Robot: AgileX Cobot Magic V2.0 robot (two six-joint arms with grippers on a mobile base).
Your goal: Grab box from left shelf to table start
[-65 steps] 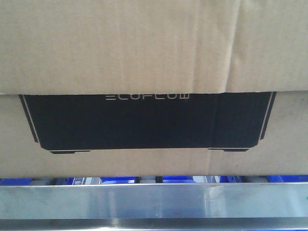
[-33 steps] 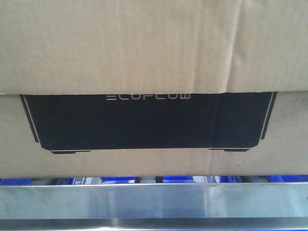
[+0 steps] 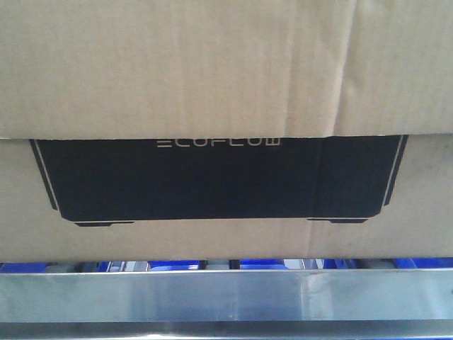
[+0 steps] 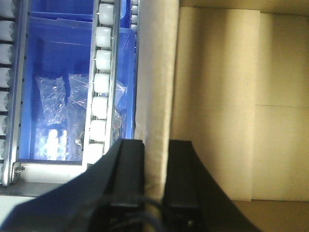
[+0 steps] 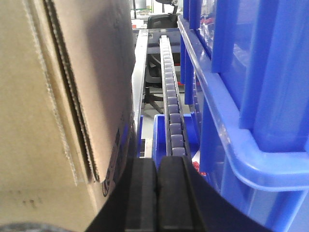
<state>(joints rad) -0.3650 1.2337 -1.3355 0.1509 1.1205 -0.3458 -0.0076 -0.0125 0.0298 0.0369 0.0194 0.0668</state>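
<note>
In your front view the box (image 3: 212, 71) fills nearly the whole frame, with its black trapezoid panel (image 3: 216, 180) and pale ECOFLOW lettering facing you. It sits on the left shelf (image 3: 226, 297), just behind the shelf's brushed-steel front rail, and blue parts show in the gap under its bottom edge. Your left gripper (image 4: 155, 145) has its jaws clamped on an upright cardboard wall of the box, one black finger (image 4: 129, 164) on each side of the edge, and brown cardboard spreads away to the right of it. To the left of that grip you see a roller track (image 4: 102, 92) with white rollers and, beneath it, a blue bin (image 4: 58, 53) holding clear plastic bags (image 4: 55, 92). Your right gripper (image 5: 158, 166) has its jaws pressed together with nothing between them. It sits just beside the corrugated corner of the box, which rises on its left. A line of grey rollers (image 5: 171, 96) runs ahead of it, and a blue crate (image 5: 251, 96) stands on its right.
</note>
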